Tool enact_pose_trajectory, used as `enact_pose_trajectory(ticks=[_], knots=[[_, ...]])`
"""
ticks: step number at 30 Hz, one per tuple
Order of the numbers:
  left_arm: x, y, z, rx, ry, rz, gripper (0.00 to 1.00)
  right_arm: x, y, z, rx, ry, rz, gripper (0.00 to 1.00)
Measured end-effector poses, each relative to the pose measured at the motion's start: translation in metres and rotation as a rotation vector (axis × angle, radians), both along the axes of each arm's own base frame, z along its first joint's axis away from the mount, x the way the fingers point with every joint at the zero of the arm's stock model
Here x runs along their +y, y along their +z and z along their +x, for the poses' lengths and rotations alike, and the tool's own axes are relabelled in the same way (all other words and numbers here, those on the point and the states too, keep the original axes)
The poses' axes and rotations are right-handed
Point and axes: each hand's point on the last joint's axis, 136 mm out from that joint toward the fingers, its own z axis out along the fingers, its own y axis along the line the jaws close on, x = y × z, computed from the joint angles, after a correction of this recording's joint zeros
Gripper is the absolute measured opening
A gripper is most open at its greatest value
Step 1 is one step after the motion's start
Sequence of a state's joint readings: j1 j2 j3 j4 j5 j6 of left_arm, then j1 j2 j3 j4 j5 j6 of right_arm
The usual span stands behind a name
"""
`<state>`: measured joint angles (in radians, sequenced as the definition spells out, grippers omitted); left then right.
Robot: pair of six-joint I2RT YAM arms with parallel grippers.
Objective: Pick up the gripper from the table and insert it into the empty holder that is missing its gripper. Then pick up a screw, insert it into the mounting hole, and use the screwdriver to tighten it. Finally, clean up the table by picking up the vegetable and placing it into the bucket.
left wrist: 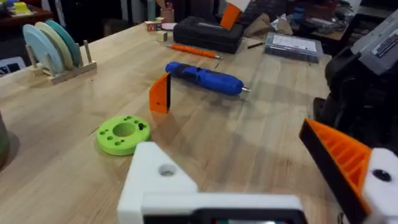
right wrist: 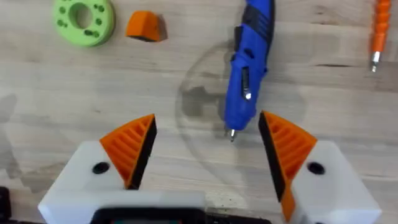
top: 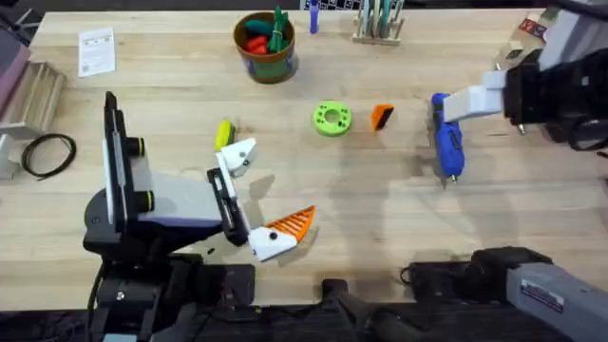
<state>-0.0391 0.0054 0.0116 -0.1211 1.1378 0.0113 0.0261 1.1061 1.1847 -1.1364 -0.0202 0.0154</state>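
Plainly, the loose block [top: 381, 117], a smooth orange wedge with a black side, stands on the wood-grain table [top: 380, 209] between the green holed disc [top: 331, 119] and the chunky blue screwdriver [top: 446, 144]. The right gripper [right wrist: 208, 146] hangs released above the screwdriver's metal bit, which points toward the arms' bases. The left gripper [top: 258, 195] gapes wide, one finger only a bare white holder [top: 239, 155].

Bare table around screwdriver [top: 446, 144]
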Motion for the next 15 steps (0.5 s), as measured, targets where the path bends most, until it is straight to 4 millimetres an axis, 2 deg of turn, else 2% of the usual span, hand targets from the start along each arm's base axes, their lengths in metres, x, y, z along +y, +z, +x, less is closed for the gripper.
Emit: enact_pose_trajectory(ticks=[9,15], knots=[[0.0,0.0,0.0,0.0,0.0,0.0,0.985,0.047,0.013,-0.001,0.001,0.127,0.032,0.992],[0.0,0.0,0.0,-0.001,0.0,0.0,0.985,0.065,0.012,0.011,0.083,0.155,0.028,0.991]])
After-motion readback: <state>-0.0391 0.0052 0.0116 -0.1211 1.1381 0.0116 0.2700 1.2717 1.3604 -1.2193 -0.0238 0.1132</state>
